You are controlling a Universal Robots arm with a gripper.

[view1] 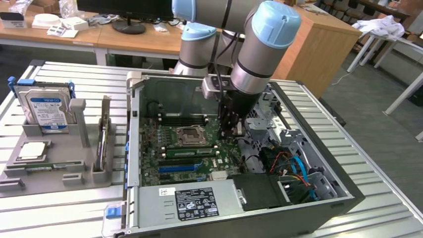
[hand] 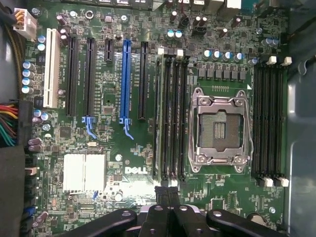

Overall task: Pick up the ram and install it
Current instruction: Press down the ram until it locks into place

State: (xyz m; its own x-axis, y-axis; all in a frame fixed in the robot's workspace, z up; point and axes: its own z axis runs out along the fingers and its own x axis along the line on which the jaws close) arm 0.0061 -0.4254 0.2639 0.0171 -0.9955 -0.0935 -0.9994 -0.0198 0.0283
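Note:
The ram (view1: 188, 151) is a long green stick standing on edge in a memory slot beside the CPU socket (view1: 188, 134), inside the open computer case (view1: 135, 148). From above it shows as the pale edge (hand: 158, 113) in the slot farthest from the socket (hand: 219, 128). My gripper (view1: 232, 134) hangs low over the motherboard at one end of that bank of slots. Its black fingers are pressed together with nothing between them (hand: 165, 191). Whether the tips touch the ram I cannot tell.
A grey holder tray (view1: 56, 176) on the exterior view's left carries a silver hard drive with a blue label (view1: 46, 111), a square chip (view1: 33, 151) and a thin green strip (view1: 39, 167). A long blue slot (hand: 125, 79), cables (view1: 297, 168) and the power supply (view1: 191, 201) surround the work area.

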